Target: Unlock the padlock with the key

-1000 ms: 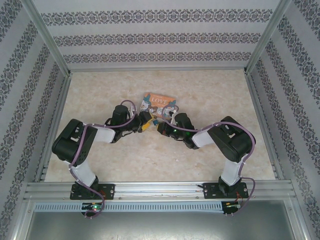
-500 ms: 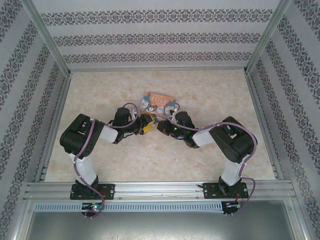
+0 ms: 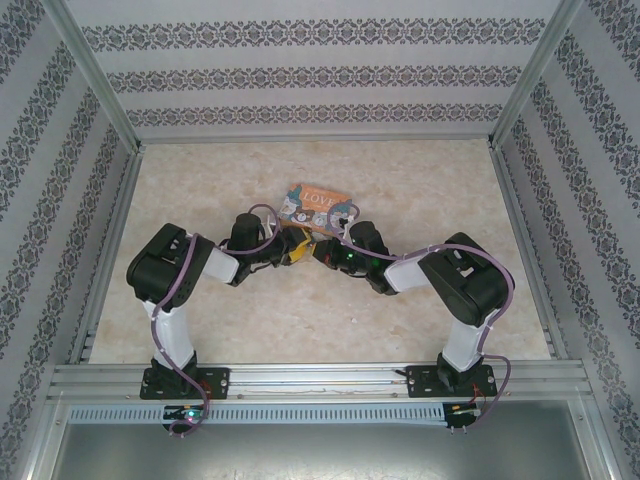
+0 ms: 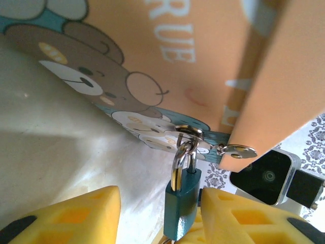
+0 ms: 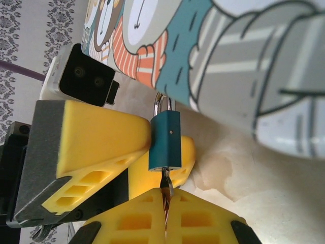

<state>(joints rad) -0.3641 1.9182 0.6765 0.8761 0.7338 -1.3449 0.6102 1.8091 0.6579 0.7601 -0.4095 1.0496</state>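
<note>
Right wrist view: the padlock (image 5: 165,138), a small teal body with a thin silvery shackle (image 4: 179,162), hangs from the metal hasp (image 4: 236,149) at the lower edge of an orange picture box (image 4: 167,61) that stands on the pale worktop (image 4: 61,142). The shackle is seated in the body and threaded through the hasp, so the lock reads as not yet released.

The key (image 5: 165,185) is pinched between the closed yellow fingers of the right hand (image 5: 165,201). Its blade points up and meets the underside of the padlock body; how deep it sits in the keyway cannot be told.

The left hand (image 4: 160,192) straddles the padlock with its jaws apart. One finger lies against a side of the body, while a gap shows between the other finger and the lock, so no firm grip is made.

Judged progress: the key is picked up and brought to the keyhole. Steadying the lock, seating the key fully, turning it and freeing the shackle appear to be left.
</note>
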